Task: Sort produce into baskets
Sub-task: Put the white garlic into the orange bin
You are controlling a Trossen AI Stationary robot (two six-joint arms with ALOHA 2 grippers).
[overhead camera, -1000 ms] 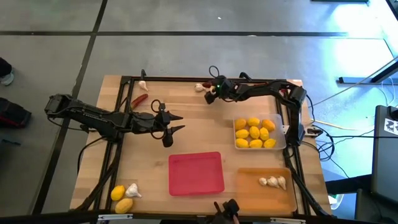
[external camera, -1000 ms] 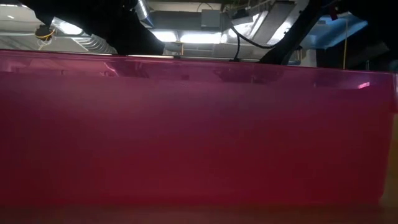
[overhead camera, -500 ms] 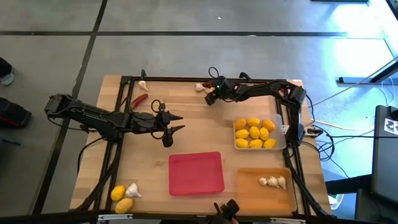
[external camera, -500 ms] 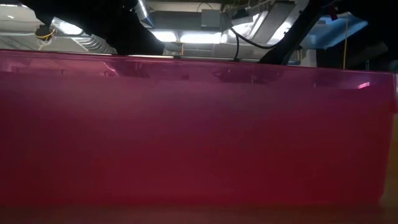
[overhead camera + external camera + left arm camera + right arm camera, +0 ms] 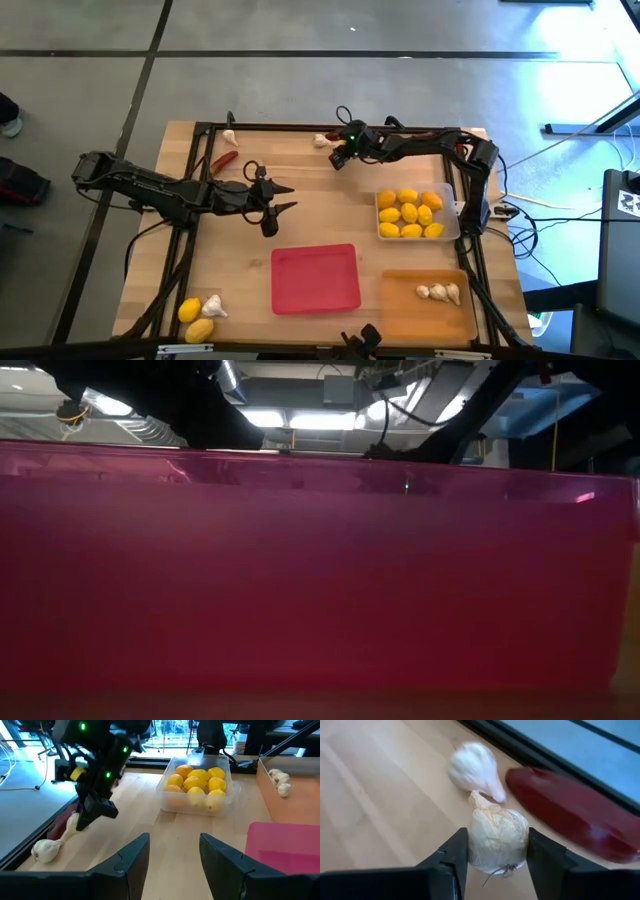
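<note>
The right wrist view shows the right end effector (image 5: 497,855) gripping a garlic bulb (image 5: 497,840).

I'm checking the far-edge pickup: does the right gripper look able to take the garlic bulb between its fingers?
Probably yes: the right gripper already brackets the garlic bulb on both sides; a second bulb and a red chili lie just beyond.
</note>
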